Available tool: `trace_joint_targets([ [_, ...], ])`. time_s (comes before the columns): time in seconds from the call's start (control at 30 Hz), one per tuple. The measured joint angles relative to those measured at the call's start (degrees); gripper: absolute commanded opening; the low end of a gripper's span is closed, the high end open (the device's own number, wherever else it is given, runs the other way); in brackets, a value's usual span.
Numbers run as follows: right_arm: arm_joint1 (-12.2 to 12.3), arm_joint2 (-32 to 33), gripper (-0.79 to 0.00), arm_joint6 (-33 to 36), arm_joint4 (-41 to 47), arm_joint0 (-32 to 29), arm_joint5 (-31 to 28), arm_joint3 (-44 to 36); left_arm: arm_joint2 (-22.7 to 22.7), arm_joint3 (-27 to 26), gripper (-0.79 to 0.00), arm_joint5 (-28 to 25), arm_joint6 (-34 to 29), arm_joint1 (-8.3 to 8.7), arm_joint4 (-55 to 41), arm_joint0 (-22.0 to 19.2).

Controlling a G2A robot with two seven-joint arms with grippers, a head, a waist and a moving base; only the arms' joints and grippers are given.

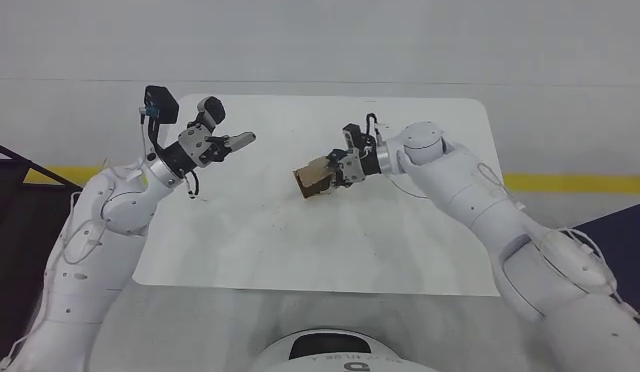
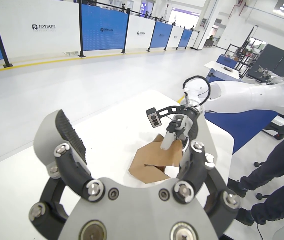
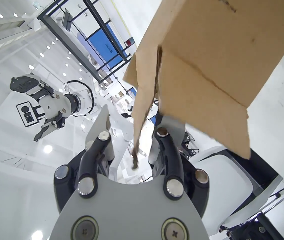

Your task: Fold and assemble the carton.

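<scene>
A small brown carton (image 1: 313, 177), partly folded with loose flaps, lies near the middle of the white table (image 1: 300, 242). My right gripper (image 1: 342, 164) is at its right end. In the right wrist view the carton (image 3: 207, 51) looms close, and one thin flap (image 3: 142, 106) runs edge-on between the fingers of the right gripper (image 3: 137, 118), which stand apart; one finger (image 3: 102, 123) is clear of the flap. My left gripper (image 1: 228, 122) hovers open over the table's far left, a good way from the carton. In the left wrist view the left gripper (image 2: 129, 133) faces the carton (image 2: 154, 161).
The table (image 2: 102, 131) has rounded corners, with bare surface in front of the carton and to its left. Grey floor with a yellow line (image 1: 570, 183) surrounds it. Blue and white fence panels (image 2: 102, 28) stand far behind.
</scene>
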Motion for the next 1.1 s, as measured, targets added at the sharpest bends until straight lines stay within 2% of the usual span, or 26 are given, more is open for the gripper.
trace_joint_targets([
  [0.17,-0.89,0.85,0.0,-0.49,-1.75,1.93,-6.76,0.62,0.1,0.4,0.0,0.05,-0.28,-0.13,0.05,-0.29],
  [0.33,-0.95,2.26,0.0,2.39,-5.18,2.31,-22.46,-0.5,0.1,0.95,0.0,-0.41,-1.36,-0.14,1.5,-0.37],
  [0.47,-0.11,3.63,0.0,2.55,-10.43,1.68,-36.15,-1.94,-0.58,1.77,0.0,-1.23,-1.75,-0.03,3.01,-0.23],
  [0.6,1.75,6.52,0.0,-2.81,-18.51,-0.26,-52.17,-5.34,-0.53,2.87,0.0,-1.71,-1.85,0.02,7.57,-0.54],
  [0.7,3.55,9.26,0.0,-9.99,-27.76,-1.92,-59.44,-8.83,0.41,3.57,0.0,-0.91,-0.37,-0.13,13.22,-0.87],
  [0.77,4.76,11.37,0.0,-16.13,-35.59,-3.48,-61.31,-12.35,1.34,4.34,0.0,-0.82,0.91,-0.32,15.21,-1.19],
  [0.83,6.33,14.7,0.0,-24.92,-46.36,-6.43,-60.79,-17.75,2.48,5.44,0.0,-0.9,2.08,-0.54,17.01,-1.93],
  [0.93,8.43,19.53,0.0,-36.66,-61.71,-12.88,-54.66,-27.65,4.14,7.2,0.0,-0.92,3.86,-0.84,21.02,-3.65],
  [1.0,9.56,22.38,0.0,-41.64,-69.29,-17.43,-50.12,-34.08,5.6,8.75,0.0,-0.25,5.67,-1.18,23.66,-5.0],
  [1.1,10.72,25.87,0.0,-45.04,-76.06,-22.22,-45.9,-40.7,8.13,11.15,0.0,0.78,7.9,-1.78,26.91,-7.3],
])
